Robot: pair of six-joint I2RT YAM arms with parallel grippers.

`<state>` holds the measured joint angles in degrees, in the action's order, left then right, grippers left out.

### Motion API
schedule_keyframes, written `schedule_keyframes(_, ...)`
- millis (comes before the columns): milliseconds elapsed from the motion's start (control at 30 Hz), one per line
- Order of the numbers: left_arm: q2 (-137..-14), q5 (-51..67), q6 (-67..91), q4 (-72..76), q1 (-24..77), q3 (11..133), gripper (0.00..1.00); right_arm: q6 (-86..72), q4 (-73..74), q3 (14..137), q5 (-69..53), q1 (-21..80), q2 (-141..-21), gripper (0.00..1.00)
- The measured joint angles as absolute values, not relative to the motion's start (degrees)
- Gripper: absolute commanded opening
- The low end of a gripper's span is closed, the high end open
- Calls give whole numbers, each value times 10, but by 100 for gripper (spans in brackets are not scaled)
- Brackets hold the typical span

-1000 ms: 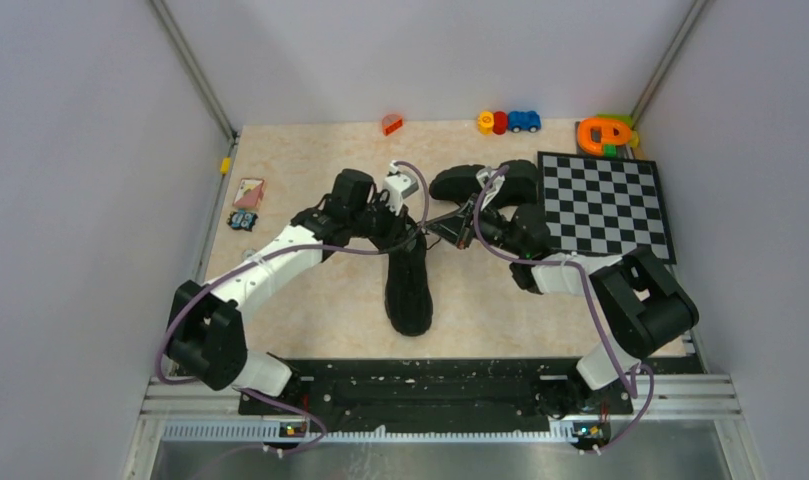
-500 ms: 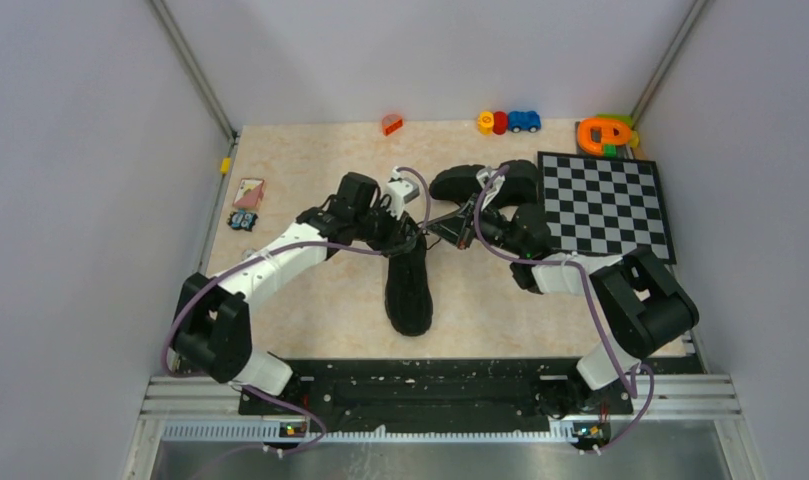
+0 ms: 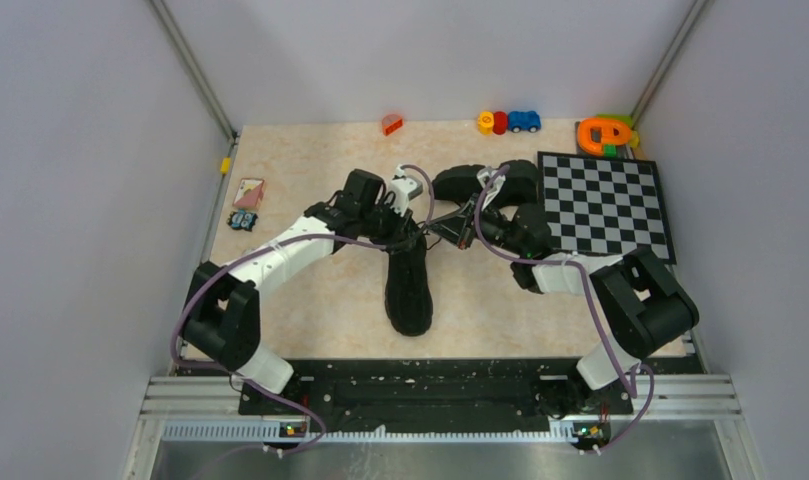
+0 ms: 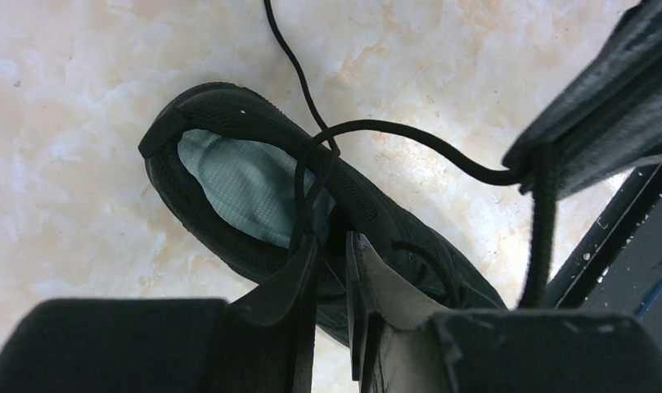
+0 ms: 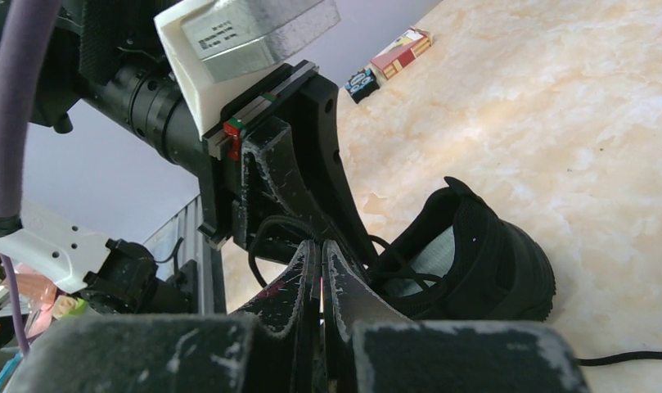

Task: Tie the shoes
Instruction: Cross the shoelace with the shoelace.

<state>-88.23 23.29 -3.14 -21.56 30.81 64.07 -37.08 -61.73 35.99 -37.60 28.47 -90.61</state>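
Left hand (image 4: 331, 246) lowered slightly, slightly parted; right hand (image 5: 321, 250) pinches lace (image 4: 409, 139), shoe (image 4: 376, 205) half-hidden.

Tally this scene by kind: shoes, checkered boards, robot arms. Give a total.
Shoes: 2, the near shoe and the far shoe
Checkered board: 1
Robot arms: 2, the left arm and the right arm
Total: 5

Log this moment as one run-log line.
left pincer: slightly open above shoe | right pincer: shut on lace | bow: none yet
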Motion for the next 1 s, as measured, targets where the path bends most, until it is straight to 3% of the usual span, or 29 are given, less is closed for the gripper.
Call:
schedule_keyframes(167,-896,223,-32,-216,308,647,28,-371,-617,360,-376,283,-906,0)
schedule_keyframes(567,-916,209,-34,-219,308,654,28,-373,-623,360,-380,283,-906,0)
schedule_keyframes(667,-922,209,-34,-227,309,656,16,-373,-625,360,-381,283,-906,0)
schedule_keyframes(733,-923,210,-34,-232,309,658,0,-373,-626,360,-381,283,-906,0)
schedule_keyframes(900,-923,212,-41,-257,312,674,0,-373,-626,360,-382,283,-906,0)
schedule_keyframes(933,-923,216,-41,-277,312,688,0,-373,-626,360,-382,283,-906,8)
schedule_keyframes(1000,-922,217,-41,-282,312,693,0,-371,-625,360,-382,283,-906,14)
